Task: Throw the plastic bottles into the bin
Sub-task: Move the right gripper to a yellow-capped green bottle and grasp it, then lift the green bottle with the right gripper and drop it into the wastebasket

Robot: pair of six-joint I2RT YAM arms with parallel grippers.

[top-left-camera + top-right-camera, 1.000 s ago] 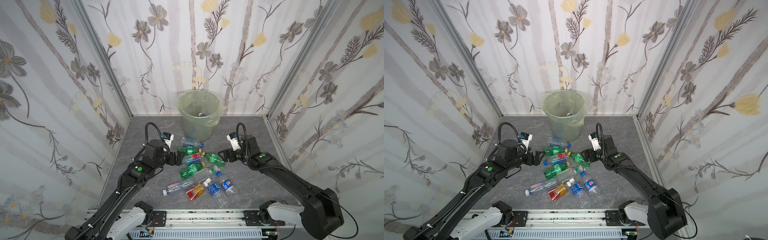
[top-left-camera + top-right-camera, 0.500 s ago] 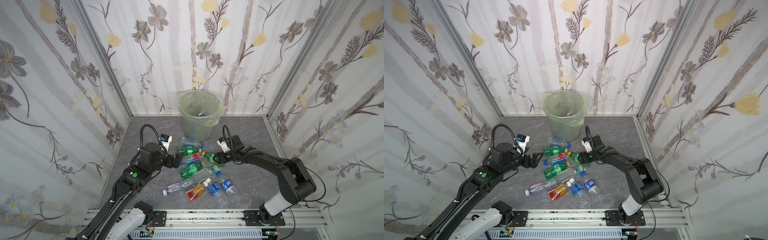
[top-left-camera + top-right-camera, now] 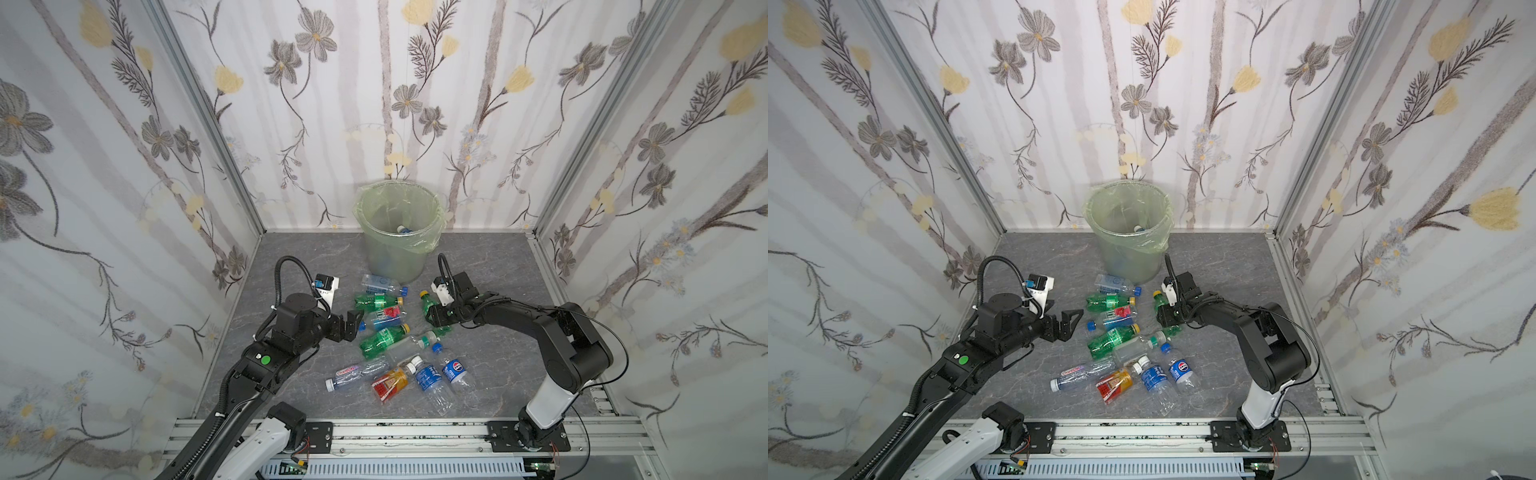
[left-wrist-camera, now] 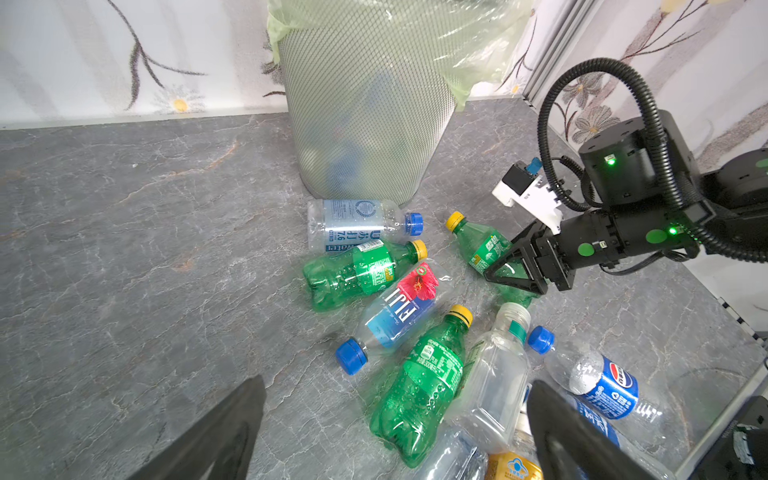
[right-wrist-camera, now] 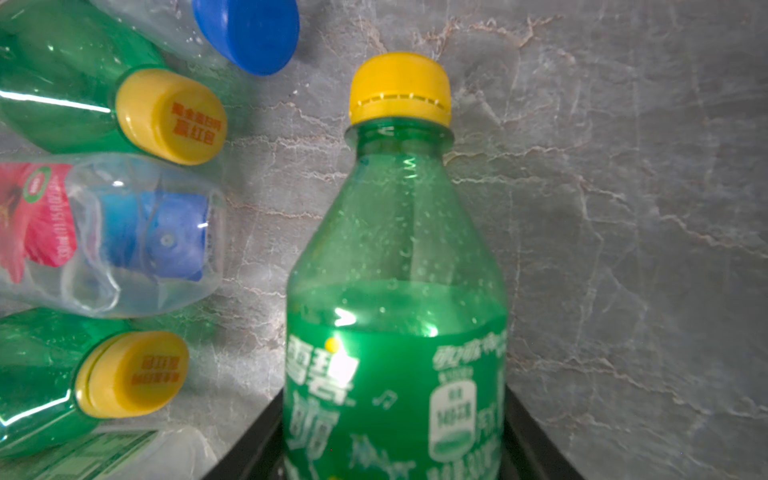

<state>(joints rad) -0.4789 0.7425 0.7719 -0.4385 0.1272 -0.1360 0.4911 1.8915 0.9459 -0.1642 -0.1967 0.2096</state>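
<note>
The job looks already begun: more than one bottle (image 3: 404,229) can be made out inside the bin (image 3: 390,259) at the back, while about ten bottles (image 3: 384,340) lie heaped on the surface (image 3: 494,266) in front of it. The right claw (image 4: 500,259) has its jaws set against both sides of a green bottle (image 5: 395,291) at the heap's edge, seemingly not yet lifted. The left claw (image 4: 397,386) hangs spread wide and empty beside the heap, so a good many are left to carry over.
</note>
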